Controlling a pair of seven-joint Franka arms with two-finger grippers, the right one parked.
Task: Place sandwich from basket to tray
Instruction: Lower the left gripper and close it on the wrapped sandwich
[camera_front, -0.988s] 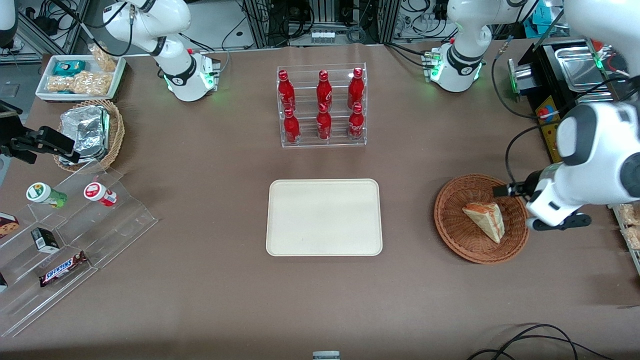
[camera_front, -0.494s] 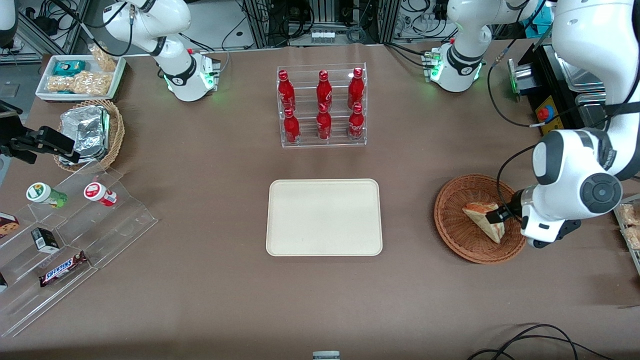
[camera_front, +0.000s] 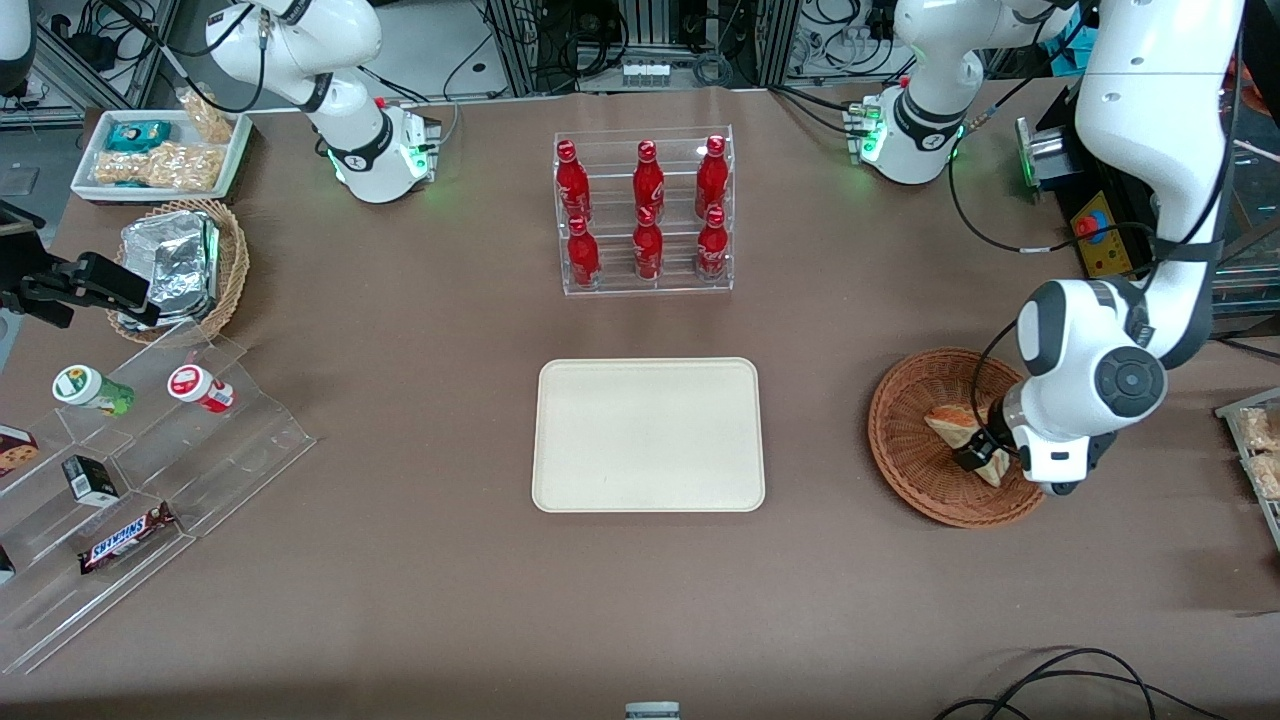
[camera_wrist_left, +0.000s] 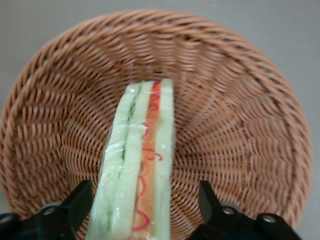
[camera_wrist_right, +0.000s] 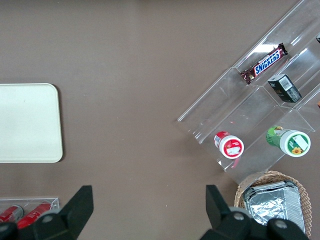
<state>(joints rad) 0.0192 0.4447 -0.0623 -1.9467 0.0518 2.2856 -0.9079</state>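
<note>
Since a second ago the left arm has swung in from the basket's outer edge and dropped: its gripper (camera_wrist_left: 141, 210) now sits low over the sandwich (camera_wrist_left: 140, 165), inside the basket (camera_front: 915, 450).

Gripper: spread wide, fingers (camera_wrist_left: 75, 207) straddling the wedge on either flank, daylight visible between each pad and the wrap. Nothing grasped yet. In the front view the gripper (camera_front: 975, 455) covers the wedge's middle.

Sandwich (camera_front: 950, 420): standing on edge in the basket's middle, cut face up. Two pale bread slabs outside, green layer on one side, orange-red layer with red squiggles on the other. Clear film over all, shiny and slightly wrinkled.

Risks, as judged:
- Film looks slick; a shallow or off-centre pinch could let the wedge slide out on lift.
- Soft bread; hard closure would likely crush it.
- Fingers low near the weave; further descent may snag wicker and drag the basket.

Tray (camera_front: 648, 435): bare, mid-table, well apart toward the parked arm's end.
</note>
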